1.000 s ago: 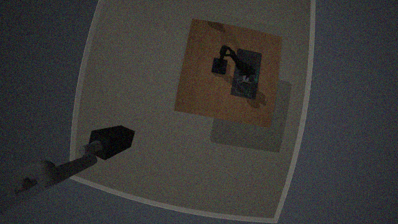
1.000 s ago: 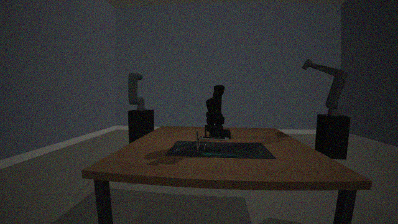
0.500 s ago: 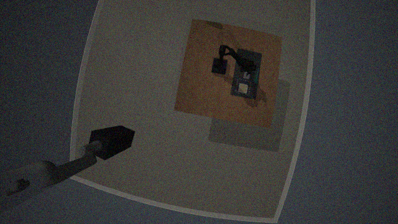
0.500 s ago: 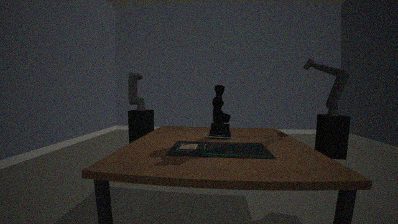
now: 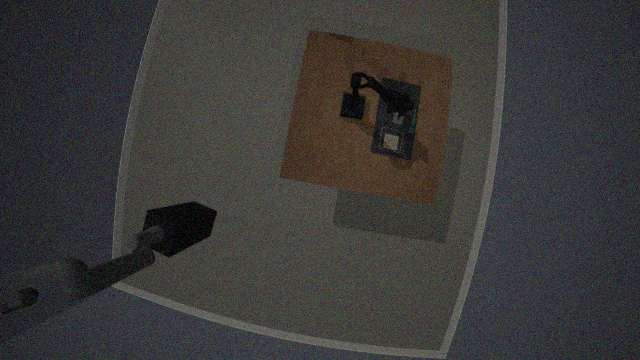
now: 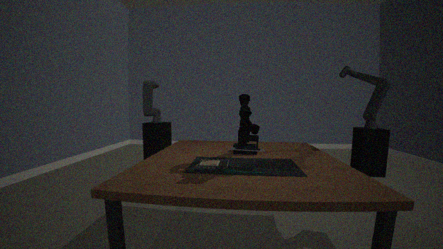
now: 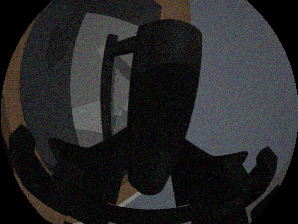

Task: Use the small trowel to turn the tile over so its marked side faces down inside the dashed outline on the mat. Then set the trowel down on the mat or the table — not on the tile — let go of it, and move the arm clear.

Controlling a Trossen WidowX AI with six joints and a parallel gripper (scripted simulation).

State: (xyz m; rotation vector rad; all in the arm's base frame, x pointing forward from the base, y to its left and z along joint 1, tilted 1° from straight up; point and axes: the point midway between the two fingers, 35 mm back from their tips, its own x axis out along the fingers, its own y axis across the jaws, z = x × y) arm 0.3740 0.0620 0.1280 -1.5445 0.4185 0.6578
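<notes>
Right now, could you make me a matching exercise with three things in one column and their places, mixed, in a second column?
1. pale square tile
2. dark green rectangular mat
3. small dark trowel

A. clamped in the gripper
B. flat on the brown wooden table
C. lying on one end of the mat

Pairs: 1-C, 2-B, 3-A.
</notes>
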